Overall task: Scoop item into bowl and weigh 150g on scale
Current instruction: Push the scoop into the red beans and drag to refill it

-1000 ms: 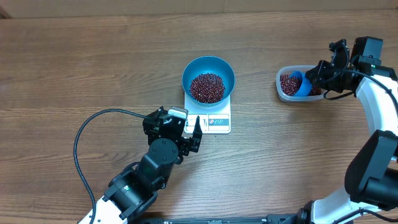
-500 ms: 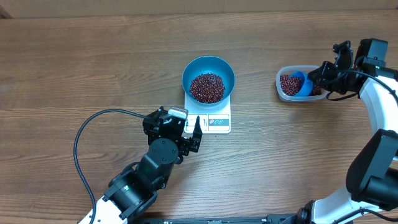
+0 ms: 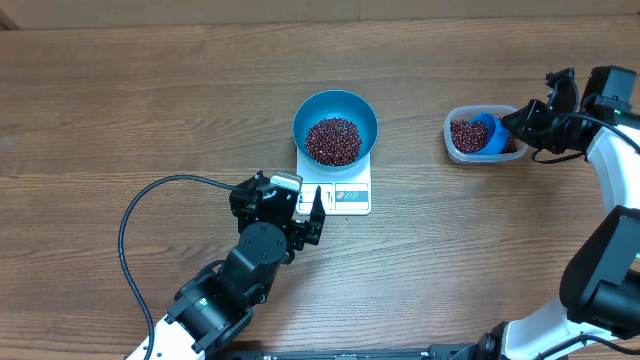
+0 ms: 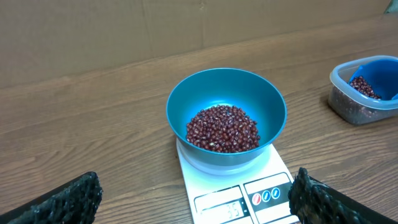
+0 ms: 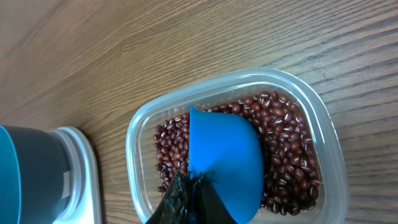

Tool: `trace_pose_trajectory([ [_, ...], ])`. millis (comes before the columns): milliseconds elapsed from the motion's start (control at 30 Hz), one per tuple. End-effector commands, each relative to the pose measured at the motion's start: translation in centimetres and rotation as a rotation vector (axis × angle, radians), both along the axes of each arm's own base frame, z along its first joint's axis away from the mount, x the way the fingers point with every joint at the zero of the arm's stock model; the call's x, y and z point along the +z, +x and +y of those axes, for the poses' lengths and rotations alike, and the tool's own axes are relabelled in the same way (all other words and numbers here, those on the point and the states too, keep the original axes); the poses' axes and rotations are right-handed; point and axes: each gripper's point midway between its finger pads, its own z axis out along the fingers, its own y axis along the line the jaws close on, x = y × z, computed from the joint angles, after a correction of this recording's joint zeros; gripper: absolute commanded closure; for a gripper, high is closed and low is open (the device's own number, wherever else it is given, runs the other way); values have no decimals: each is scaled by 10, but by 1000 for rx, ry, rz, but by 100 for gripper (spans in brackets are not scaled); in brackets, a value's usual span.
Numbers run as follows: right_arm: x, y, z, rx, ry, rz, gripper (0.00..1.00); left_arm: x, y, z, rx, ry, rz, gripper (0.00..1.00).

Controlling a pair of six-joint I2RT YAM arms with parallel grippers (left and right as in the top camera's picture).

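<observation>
L gripper (image 3: pixel 309 208), fingers wide apart and empty, is just in front of the scale (image 3: pixel 350 196). On the scale stands the bowl (image 3: pixel 303 113) w/ beans (image 3: pixel 332 140) inside. Far right: R gripper (image 3: pixel 512 124) clamped on scoop (image 3: pixel 486 133), which rests in tub (image 3: pixel 450 146) of more beans.

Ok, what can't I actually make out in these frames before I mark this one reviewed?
Reading on the scale: left wrist view, digits blurred; overhead, too small.
Handle of the scoop: right wrist view, hidden behind the right tool.
The beans under the scoop: covered by it in every view.
Most of the bowl: right wrist view, cut off by the left edge.
</observation>
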Motion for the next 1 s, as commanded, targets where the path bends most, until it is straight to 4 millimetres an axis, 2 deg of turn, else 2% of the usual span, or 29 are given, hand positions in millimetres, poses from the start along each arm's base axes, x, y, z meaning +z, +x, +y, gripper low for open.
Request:
trace_pose_trajectory([
  [0,2,1,0,11,61,-28,96,-2,0,1,17,-11,5,0],
  [333,7,-3,-10,-8,113,-41,96,-2,0,1,17,-11,5,0],
  [500,16,-3,-4,15,185,-75,96,-2,0,1,17,-11,5,0],
  [700,18,-5,-9,5,199,-82,96,-2,0,1,17,-11,5,0],
  [967,26,-4,-2,33,255,-111,96,-2,0,1,17,-11,5,0],
])
